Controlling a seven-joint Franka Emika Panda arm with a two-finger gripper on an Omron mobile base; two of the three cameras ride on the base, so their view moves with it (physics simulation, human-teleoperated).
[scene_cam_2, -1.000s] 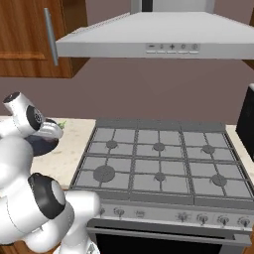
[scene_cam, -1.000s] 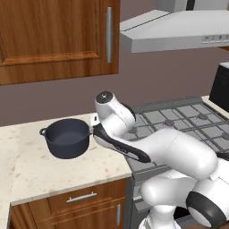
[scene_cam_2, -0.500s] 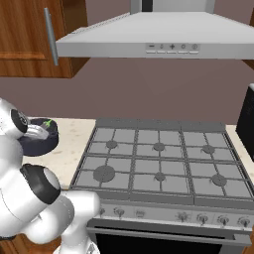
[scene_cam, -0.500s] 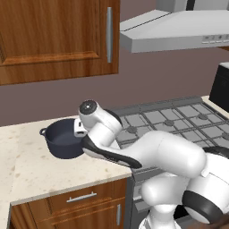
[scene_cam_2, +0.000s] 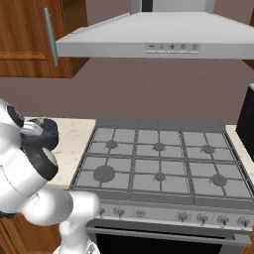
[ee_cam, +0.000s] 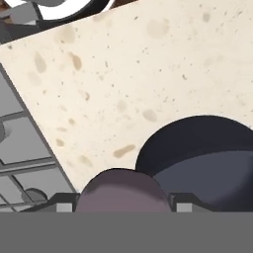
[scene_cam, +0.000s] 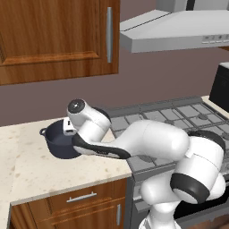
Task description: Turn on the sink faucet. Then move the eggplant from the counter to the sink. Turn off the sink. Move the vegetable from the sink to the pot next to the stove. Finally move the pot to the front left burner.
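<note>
Gripper (ee_cam: 121, 207) clamped on the eggplant (ee_cam: 120, 190), purple bulk bulging between the finger tips in the hand view. Sits just short of the pot (scene_cam: 62, 139), whose open mouth lies ahead and slightly to one side of the hand; cannot tell whether already over the rim. Pot stands on the counter (scene_cam: 31, 167), close beside the stove (scene_cam_2: 158, 161). Arm folded low and reaching left across the counter edge, wrist bent down toward the pot. Likely needs only a short carry over the rim, then release.
</note>
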